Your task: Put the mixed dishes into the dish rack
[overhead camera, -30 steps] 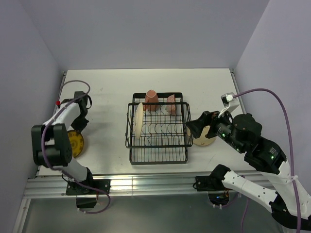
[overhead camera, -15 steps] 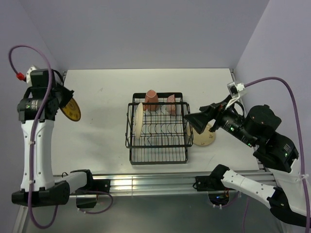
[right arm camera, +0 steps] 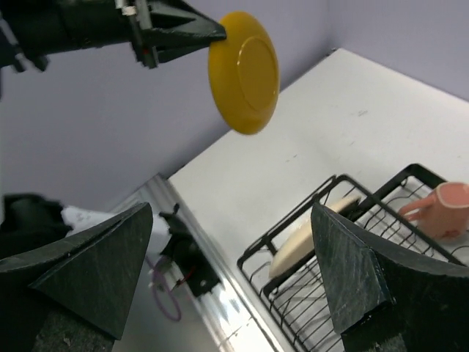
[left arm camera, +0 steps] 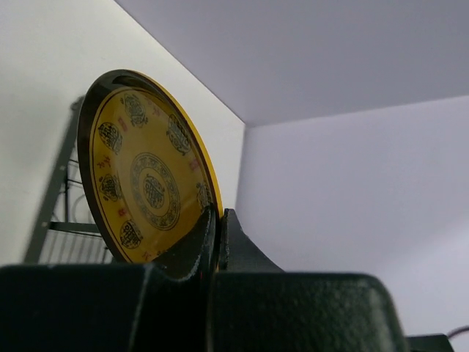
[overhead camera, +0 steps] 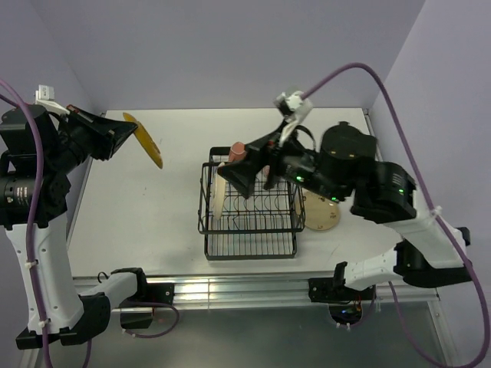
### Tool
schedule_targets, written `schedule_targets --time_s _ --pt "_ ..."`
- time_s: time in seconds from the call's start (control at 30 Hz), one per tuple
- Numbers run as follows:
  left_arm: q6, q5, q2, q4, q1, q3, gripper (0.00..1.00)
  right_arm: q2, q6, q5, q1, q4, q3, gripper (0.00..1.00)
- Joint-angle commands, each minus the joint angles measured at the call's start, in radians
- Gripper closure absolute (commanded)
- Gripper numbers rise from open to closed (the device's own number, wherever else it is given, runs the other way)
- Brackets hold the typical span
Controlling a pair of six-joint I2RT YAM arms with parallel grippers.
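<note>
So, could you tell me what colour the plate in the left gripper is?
Yellow plate with dark medallions; left wrist view shows it best.

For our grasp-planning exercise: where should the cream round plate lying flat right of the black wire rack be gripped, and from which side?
Probably pinch the outer rim of the cream round plate, coming from the right: it lies flat, and the black wire rack crowds its left edge.
</note>
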Motion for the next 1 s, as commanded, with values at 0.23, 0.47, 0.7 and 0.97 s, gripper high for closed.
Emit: schedule_targets --time_s 0.23,0.47,0.7,0.97 --pt "-0.139 0.228 -0.056 0.112 -0.002 -0.029 1.00 0.315 -0.281 0.443 0.219 0.093 0.151 0.04" --pt "-0.200 0.288 -0.116 0.143 -0.002 -0.091 1.00 0.344 -0.389 0.482 0.247 0.250 0.084 0.10" --pt "-0.269 0.368 -0.156 0.192 -0.002 -0.123 1.00 0.453 -0.492 0.542 0.247 0.299 0.120 0.11" --pt "-0.310 0.420 -0.180 0.217 -0.002 -0.123 1.00 0.454 -0.593 0.670 0.247 0.495 0.032 0.32"
